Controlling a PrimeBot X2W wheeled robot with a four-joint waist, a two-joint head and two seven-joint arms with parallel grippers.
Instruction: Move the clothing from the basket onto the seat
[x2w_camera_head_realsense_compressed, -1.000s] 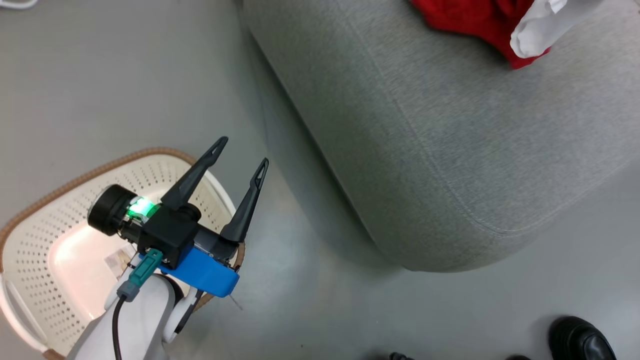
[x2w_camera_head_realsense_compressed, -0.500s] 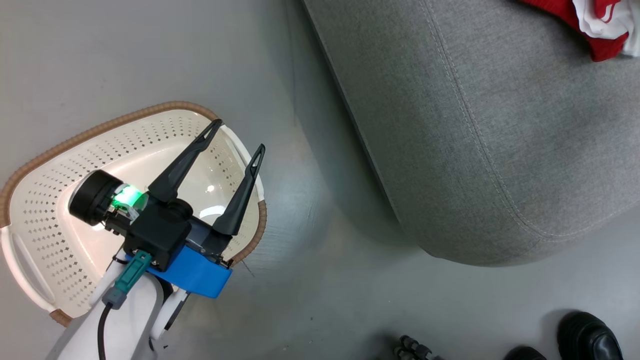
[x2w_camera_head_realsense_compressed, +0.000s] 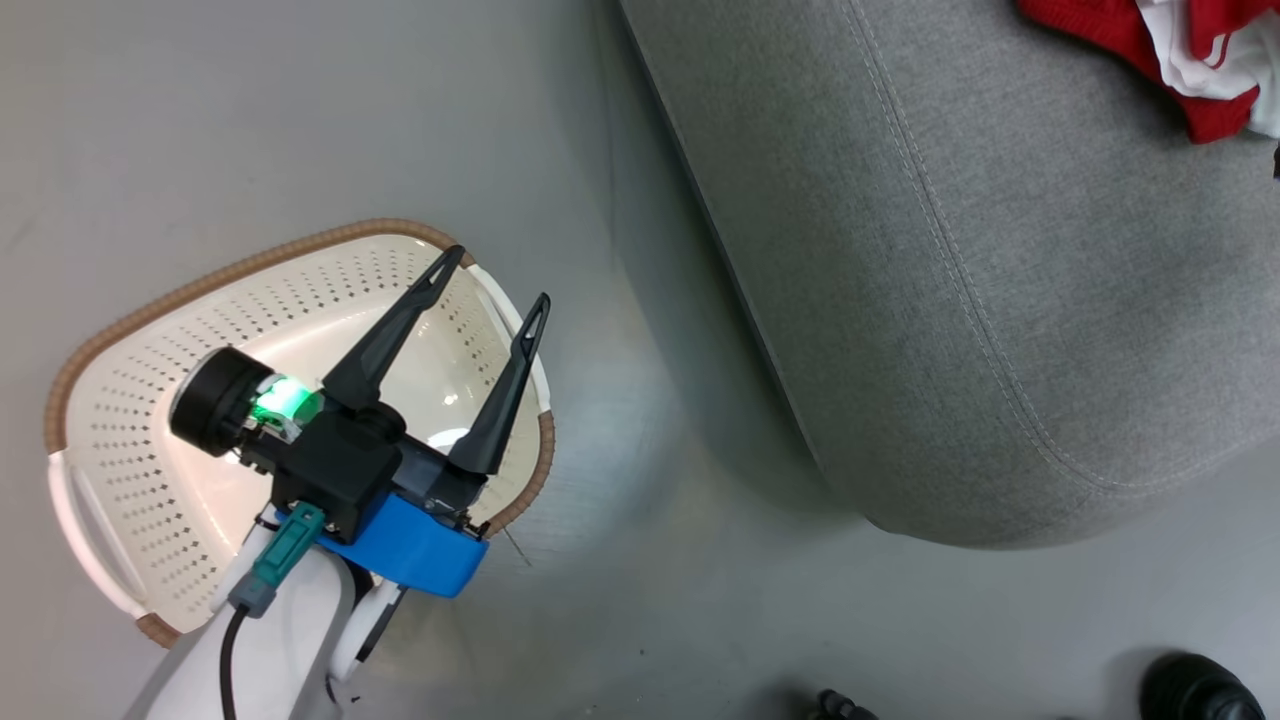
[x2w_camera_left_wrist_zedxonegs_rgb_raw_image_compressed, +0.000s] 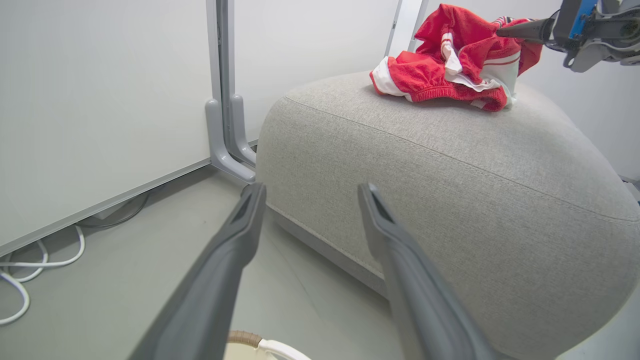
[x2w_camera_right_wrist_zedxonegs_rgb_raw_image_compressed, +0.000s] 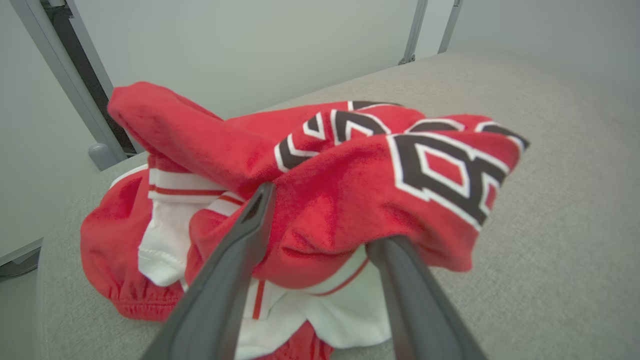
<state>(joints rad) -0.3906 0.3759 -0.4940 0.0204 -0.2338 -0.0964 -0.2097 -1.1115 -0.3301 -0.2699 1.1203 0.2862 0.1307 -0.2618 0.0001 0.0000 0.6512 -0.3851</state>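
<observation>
Red clothing (x2w_camera_right_wrist_zedxonegs_rgb_raw_image_compressed: 320, 200) lies heaped on the grey seat (x2w_camera_head_realsense_compressed: 950, 300), with your right gripper (x2w_camera_right_wrist_zedxonegs_rgb_raw_image_compressed: 325, 214) spread wide around a fold of it and your left gripper (x2w_camera_head_realsense_compressed: 498, 275) open and bare above the basket (x2w_camera_head_realsense_compressed: 130, 330), whose visible floor holds nothing, so you look nearly finished.

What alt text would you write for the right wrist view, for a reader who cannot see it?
A crumpled red jersey with black, white-edged numbers lies on a second red garment with white trim, both on the light grey seat. The right hand has its two dark fingers spread, a fold of the jersey between them.
</observation>
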